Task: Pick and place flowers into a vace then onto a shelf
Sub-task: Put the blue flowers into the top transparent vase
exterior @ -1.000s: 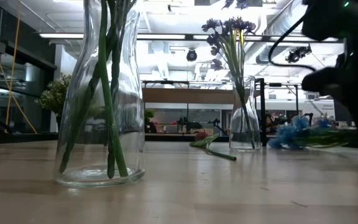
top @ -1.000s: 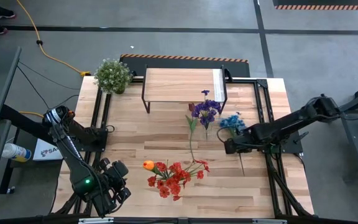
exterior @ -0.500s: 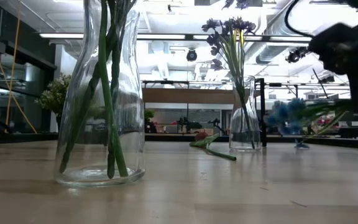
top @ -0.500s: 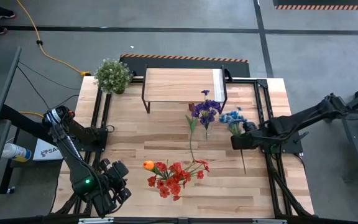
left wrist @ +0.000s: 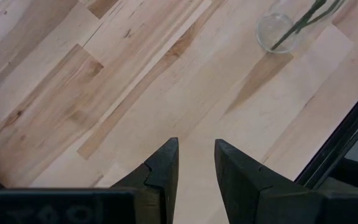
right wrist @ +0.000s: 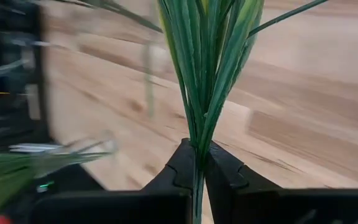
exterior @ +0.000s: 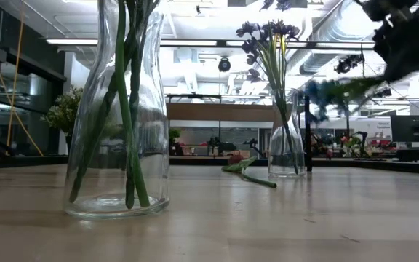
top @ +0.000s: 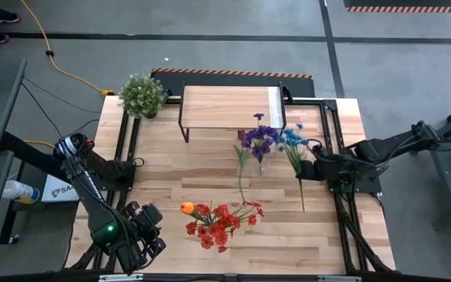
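My right gripper (top: 307, 168) is shut on a blue flower (top: 291, 139), held in the air just right of the small glass vase of purple flowers (top: 258, 142). In the low view the blue bloom (exterior: 324, 91) hovers beside that vase (exterior: 286, 142). A second glass vase with red blooms and one orange bloom (top: 216, 222) stands on its base near the front edge. One loose flower's stem (top: 241, 182) lies flat on the table between the vases. The shelf (top: 229, 106) stands at the far edge. My left gripper (top: 144, 232) waits open at the front left. My right gripper pinches the blue flower's bundle of green stems (right wrist: 199, 146) between its two fingers (right wrist: 183, 163), which lie across the stems at about mid-length. The flower is lifted clear of the table. Its bloom points toward the far edge and its stem end (top: 302, 207) toward the near edge.
A bushy potted plant (top: 142, 94) sits at the far left corner. Black rails (top: 329, 125) run along the table's left and right sides. Bare wood (top: 163, 168) lies between the left rail and the vases.
My right gripper has risen and drifted slightly toward the table's far edge, lifting the blue flower clear of the table. The flower has swung round, its bloom now higher and close beside the purple-flower vase.
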